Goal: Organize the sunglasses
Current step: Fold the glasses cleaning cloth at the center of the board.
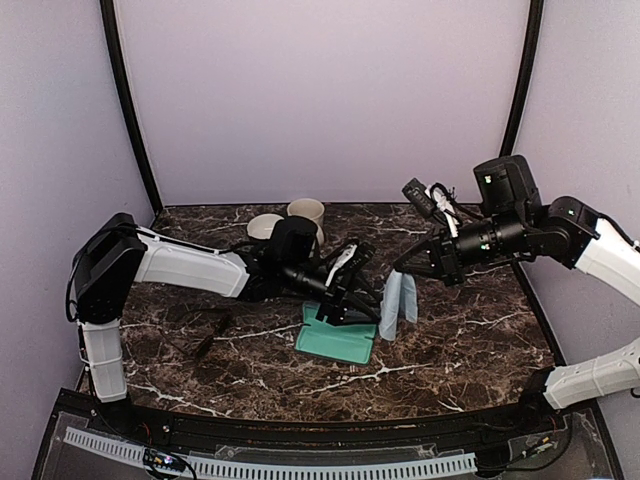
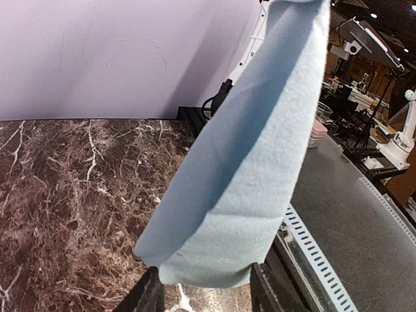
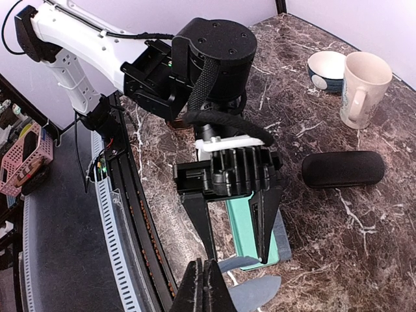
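Gripping: right gripper [image 1: 401, 270] pinches cloth [image 1: 398, 308]; left gripper [image 3: 238, 259] spread around it.
Sunglasses [image 1: 208, 341]: on table [image 1: 450, 340], left of teal case [image 1: 338, 342].
Handling: light, fragile, slick; I'd pinch the bridge.

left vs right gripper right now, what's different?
Jaws: left gripper open, right gripper shut. Grip: right gripper pinches the blue cloth at its top; left gripper only straddles its lower end. Height: left gripper low over the teal case, right gripper higher. Both are at the same cloth.
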You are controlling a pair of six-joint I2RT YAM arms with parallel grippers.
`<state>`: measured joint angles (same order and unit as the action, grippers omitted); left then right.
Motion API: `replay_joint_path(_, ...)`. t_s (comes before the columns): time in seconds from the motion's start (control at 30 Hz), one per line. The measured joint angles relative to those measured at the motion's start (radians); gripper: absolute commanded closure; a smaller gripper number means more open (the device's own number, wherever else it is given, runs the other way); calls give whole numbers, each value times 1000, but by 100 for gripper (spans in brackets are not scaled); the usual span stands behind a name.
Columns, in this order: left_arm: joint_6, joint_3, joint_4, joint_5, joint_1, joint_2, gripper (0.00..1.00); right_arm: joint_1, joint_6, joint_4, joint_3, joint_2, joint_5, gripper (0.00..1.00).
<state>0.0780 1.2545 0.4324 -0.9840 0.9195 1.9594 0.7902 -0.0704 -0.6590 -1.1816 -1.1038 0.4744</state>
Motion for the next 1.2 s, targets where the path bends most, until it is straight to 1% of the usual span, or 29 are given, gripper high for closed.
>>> replay_joint_path(0.13,-3,0,0,-9,0,1,63,0,4,0,0,0,-2,100)
replay_joint_path(0.27,-8,0,0,-18,0,3,77,0,6,-1,1,0,-6,100)
replay_joint_path(0.43,-5,0,-3,-21,0,4,84,0,6,-1,2,0,-12,100)
replay_joint_path(0.6,-4,3,-14,-14,0,5,100,0,6,-1,10,1,-23,100)
replay_joint_path(0.73,0,4,-28,5,0,5,100,1,1,-7,14,1,-51,100)
replay_joint_path(0.9,0,-19,-42,52,0,-14,100,1,-31,-40,15,-4,-130,100)
replay_joint_path(1.1,-13,-91,-140,155,0,-135,100,3,-63,-60,15,-65,-180,100)
replay_joint_path(1.2,-31,-129,-184,237,0,-224,100,10,-79,-58,15,-93,-195,100)
